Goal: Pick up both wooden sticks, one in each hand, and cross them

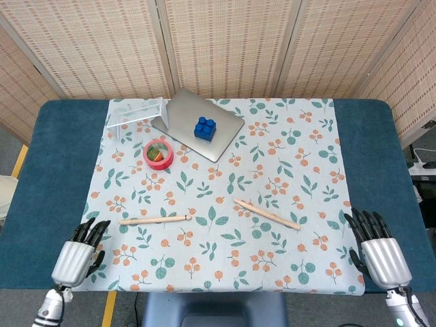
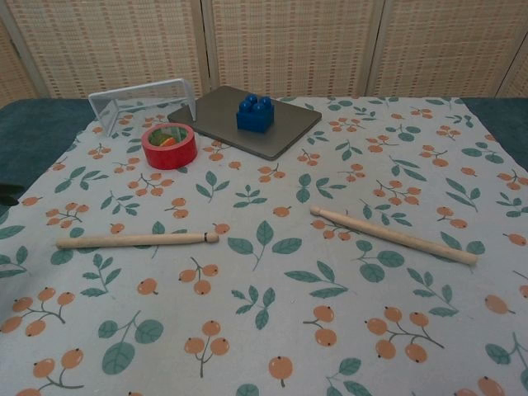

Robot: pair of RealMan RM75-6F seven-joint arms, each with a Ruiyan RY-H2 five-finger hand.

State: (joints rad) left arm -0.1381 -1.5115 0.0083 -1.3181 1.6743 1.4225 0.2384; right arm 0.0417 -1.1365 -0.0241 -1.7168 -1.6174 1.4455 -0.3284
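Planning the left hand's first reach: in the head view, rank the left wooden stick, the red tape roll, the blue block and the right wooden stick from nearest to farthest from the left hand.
1. Left wooden stick, just ahead and inward of the left hand.
2. Red tape roll, farther back on the cloth.
3. Blue block, on the grey board at the rear, and right wooden stick, across the cloth: too close to call.

This is looking like a robot test station in a lab. Woven folding screens [image 1: 225, 44] are enclosing a table [image 1: 58, 170], and a floral cloth [image 1: 272, 170] is covering it.
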